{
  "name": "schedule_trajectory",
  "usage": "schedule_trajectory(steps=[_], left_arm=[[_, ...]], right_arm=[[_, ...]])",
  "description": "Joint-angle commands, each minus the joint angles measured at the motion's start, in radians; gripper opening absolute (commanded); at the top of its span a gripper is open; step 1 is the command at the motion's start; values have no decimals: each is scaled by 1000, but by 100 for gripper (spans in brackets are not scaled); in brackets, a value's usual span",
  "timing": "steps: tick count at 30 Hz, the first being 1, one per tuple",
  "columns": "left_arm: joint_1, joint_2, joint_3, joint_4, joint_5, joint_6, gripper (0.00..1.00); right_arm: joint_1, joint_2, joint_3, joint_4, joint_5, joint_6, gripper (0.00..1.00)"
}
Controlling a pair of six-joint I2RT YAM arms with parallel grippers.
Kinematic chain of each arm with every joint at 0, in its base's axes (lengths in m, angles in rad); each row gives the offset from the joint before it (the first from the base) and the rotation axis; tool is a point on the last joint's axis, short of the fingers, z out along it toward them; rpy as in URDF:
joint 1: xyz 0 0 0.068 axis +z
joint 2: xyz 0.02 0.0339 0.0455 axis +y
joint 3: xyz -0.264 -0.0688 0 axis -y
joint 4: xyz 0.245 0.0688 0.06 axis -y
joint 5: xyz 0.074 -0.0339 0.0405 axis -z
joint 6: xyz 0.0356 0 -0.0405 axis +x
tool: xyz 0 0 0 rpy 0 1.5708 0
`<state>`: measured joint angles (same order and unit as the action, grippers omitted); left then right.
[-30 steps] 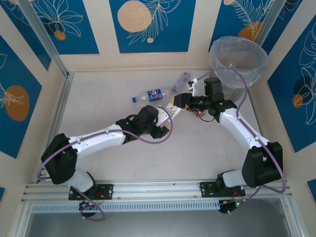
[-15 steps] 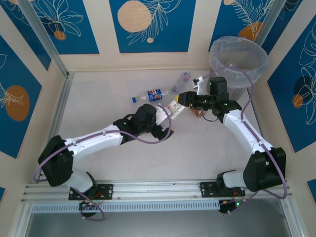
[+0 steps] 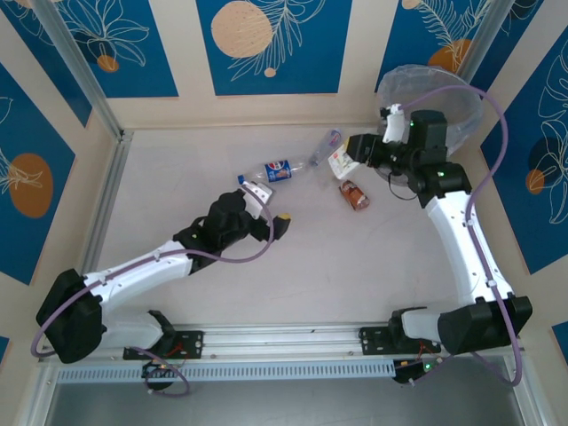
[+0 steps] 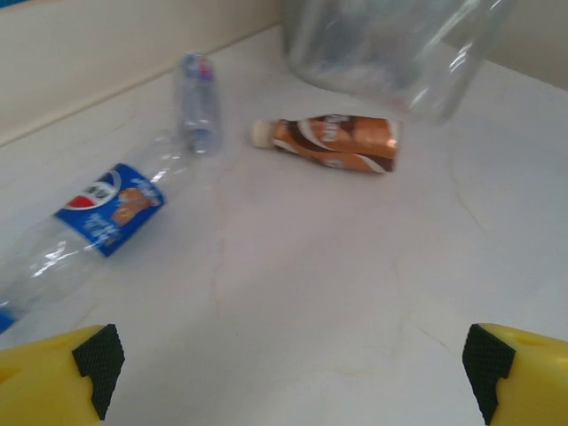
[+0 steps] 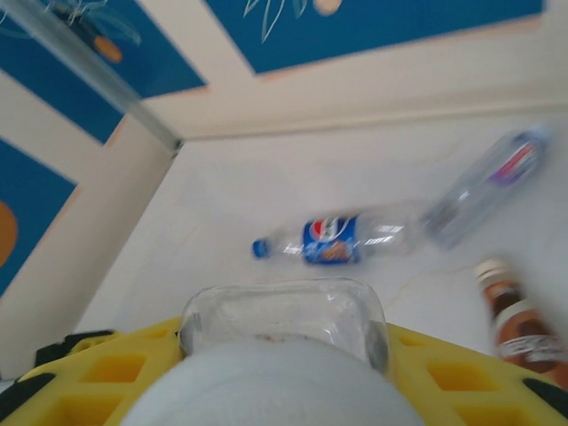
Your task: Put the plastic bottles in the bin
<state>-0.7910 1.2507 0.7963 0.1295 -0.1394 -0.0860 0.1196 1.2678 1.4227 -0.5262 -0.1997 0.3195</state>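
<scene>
Right gripper (image 3: pixel 352 153) pinches a clear bottle (image 5: pixel 284 311); I'd clear the rim of the bin (image 3: pixel 461 102), far right table (image 3: pixel 355 257) corner, before releasing. Left gripper (image 4: pixel 293 364) spread.

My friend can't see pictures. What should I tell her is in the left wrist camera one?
Three plastic bottles lie on a pale table: a brown bottle, a blue-label bottle and a small clear bottle. The bin stands behind them, and the open left gripper frames the bottom.
</scene>
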Motion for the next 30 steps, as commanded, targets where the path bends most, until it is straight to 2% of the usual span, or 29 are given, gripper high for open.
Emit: schedule_trajectory(steps=[1, 10, 17, 30], left_arm=[[14, -24, -17, 26, -76, -61, 99], [27, -17, -26, 15, -107, -105, 99], [30, -16, -32, 13, -109, -115, 99], [35, 0, -24, 8, -101, -131, 99]], right_arm=[[-27, -8, 93, -61, 135, -90, 38], [-69, 64, 291, -48, 372, -207, 39], [-95, 123, 370, 27, 625, -365, 39], [-114, 294, 461, 54, 827, -595, 42]])
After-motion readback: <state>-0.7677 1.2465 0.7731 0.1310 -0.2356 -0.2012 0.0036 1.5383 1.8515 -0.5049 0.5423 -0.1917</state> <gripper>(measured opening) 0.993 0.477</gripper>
